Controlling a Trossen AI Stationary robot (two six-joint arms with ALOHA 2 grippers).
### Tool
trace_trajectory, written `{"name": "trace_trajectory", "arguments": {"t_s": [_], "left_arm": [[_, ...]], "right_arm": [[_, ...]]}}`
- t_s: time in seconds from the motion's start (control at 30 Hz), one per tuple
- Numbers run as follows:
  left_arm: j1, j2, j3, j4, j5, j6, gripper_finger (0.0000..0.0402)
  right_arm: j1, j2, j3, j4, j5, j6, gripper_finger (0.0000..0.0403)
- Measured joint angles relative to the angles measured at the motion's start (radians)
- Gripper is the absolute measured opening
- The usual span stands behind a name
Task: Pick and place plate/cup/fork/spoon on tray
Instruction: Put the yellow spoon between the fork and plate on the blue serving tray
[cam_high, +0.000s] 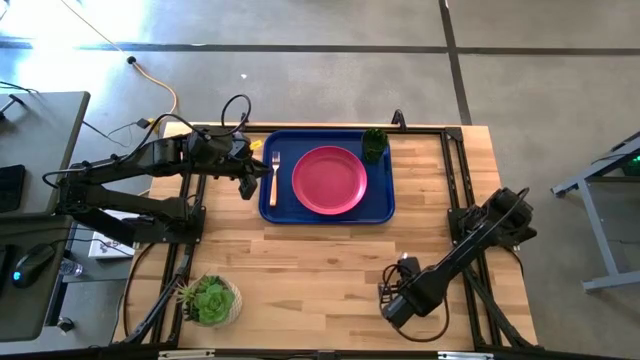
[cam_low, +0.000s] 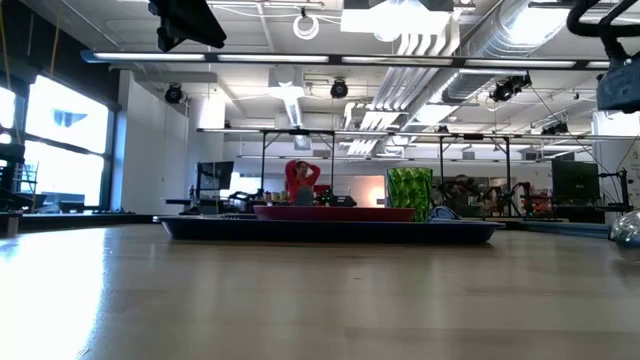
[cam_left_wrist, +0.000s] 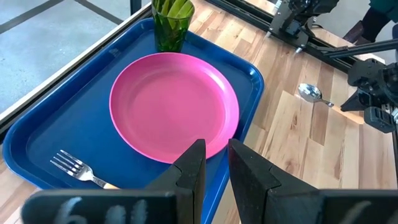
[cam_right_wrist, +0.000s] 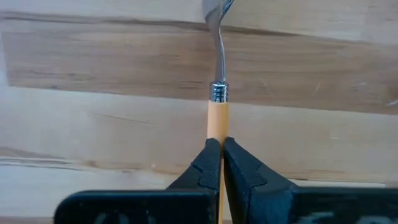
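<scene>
Lower right of the high view: right claw (cam_right_wrist: 221, 144) pinched shut just above the spoon (cam_right_wrist: 217, 93) handle, low over the worktop (cam_high: 330, 270). We judge the thin handle may twist or slip when lifted. Left claw (cam_left_wrist: 216, 163), slightly open and empty, hangs by the tray (cam_high: 275, 212).

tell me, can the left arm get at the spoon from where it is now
Probably not. The spoon lies on the bare wood near the table's right front, far from the left gripper at the tray's left edge, and the right gripper is already shut just above its handle.
</scene>
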Motion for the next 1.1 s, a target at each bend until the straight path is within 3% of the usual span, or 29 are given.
{"name": "trace_trajectory", "arguments": {"t_s": [0.23,0.47,0.93,1.1], "left_arm": [[0.0,0.0,0.0,0.0,0.0,0.004,0.006],[0.0,0.0,0.0,-0.001,0.0,0.011,0.006],[0.0,0.0,0.0,-0.002,0.0,0.073,0.006],[0.0,0.0,0.0,-0.004,0.0,0.095,0.006]], "right_arm": [[-0.037,0.014,0.003,-0.052,-0.096,-0.048,0.0001],[-0.08,0.013,0.078,-0.191,-0.096,-0.088,0.0001],[-0.108,0.014,0.079,-0.127,-0.137,-0.056,0.0002],[-0.106,0.014,0.079,-0.128,-0.141,-0.053,0.0038]]}}
